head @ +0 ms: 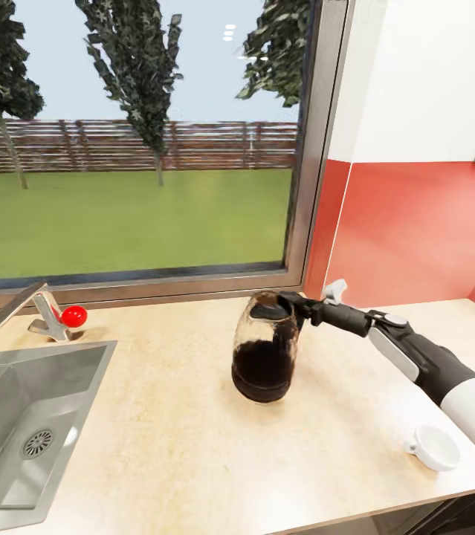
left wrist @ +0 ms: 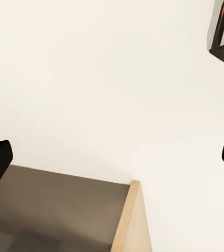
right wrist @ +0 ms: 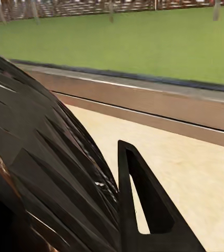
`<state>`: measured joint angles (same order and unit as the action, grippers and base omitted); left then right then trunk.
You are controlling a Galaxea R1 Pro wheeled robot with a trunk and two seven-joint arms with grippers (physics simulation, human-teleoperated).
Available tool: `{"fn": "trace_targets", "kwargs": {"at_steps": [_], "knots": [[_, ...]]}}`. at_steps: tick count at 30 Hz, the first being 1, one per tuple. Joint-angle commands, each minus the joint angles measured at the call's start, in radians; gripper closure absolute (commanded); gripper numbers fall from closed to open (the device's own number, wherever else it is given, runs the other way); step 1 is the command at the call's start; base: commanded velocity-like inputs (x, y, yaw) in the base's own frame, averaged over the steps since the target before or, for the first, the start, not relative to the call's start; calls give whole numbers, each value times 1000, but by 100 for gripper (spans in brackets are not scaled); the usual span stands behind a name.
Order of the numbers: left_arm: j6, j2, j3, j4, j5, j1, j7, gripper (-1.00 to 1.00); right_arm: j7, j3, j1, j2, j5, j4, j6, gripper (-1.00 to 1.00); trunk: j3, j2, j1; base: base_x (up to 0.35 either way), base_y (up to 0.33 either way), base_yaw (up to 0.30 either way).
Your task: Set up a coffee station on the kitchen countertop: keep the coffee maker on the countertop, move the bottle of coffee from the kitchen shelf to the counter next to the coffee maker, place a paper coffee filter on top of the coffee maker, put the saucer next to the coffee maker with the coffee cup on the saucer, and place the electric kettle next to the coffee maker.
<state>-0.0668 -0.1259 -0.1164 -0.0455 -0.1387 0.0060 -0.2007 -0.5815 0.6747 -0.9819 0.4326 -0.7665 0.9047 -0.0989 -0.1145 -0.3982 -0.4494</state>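
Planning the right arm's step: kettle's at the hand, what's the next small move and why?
Probably keep the right hand closed on the electric kettle and lift slightly. It appears to grip the top edge, the kettle sits on the countertop, and no coffee maker is visible nearby.

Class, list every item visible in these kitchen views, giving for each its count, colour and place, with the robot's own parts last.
electric kettle: one, dark see-through, mid countertop, below the window
coffee cup: one, white, near the countertop's front edge, right of the kettle
countertop: one, light tan, spanning the view
sink: one, steel, left end of the countertop
tap: one, steel, behind the sink
red ball: one, beside the tap
window: one, grey frame, lawn and fence beyond
right end effector: one, black, at the kettle's top
left end effector: one, black fingertips spread wide
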Motion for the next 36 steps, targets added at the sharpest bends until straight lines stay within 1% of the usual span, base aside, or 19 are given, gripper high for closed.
{"fn": "trace_targets", "kwargs": {"at_steps": [1, 3, 5, 8, 9, 10, 13, 19, 26, 36], "knots": [[-4, 0, -8, 1, -10, 1, -2, -100, 35, 3, -1, 2, -8, 50, -36, 100, -2, -2, -1, 0, 0, 0], [-3, -1, -8, 1, -10, 6, -2, -100, 89, 0, -1, 4, -8, 136, -86, 100, -2, -2, -1, 0, 0, 0], [-4, -1, -8, 1, -10, 9, -4, -100, 118, -14, -1, 4, -9, 204, -136, 100, -2, -2, -1, 0, 0, 0], [-4, -1, -8, 1, -10, 11, -6, -100, 133, -60, -1, 4, -10, 276, -215, 100, -2, -2, -1, 0, 0, 0], [-4, -1, -8, 1, -10, 11, -6, -100, 134, -68, -1, 5, -11, 286, -229, 100, -2, -2, -1, 0, 0, 0], [-4, -1, -9, 2, -10, 11, -6, -100, 136, -87, -1, 5, -10, 311, -267, 100, -2, -2, -1, 0, 0, 0], [-4, -1, -10, 2, -10, 11, -6, -100, 137, -100, -1, 5, -11, 333, -304, 100, -2, -2, -1, 0, 0, 0], [-4, -1, -12, 3, -7, 11, -6, -100, 137, -107, -1, 5, -12, 344, -321, 100, -2, -2, -1, -2, 0, 0], [-2, -1, -12, 4, -9, 11, -6, -100, 137, -107, -1, 7, -12, 342, -323, 100, -2, -2, -1, -293, 46, 0], [-2, -1, -12, 5, -7, 11, -6, -100, 137, -107, -1, 9, -11, 341, -323, 100, -2, -2, -1, -288, 190, 0]]}}
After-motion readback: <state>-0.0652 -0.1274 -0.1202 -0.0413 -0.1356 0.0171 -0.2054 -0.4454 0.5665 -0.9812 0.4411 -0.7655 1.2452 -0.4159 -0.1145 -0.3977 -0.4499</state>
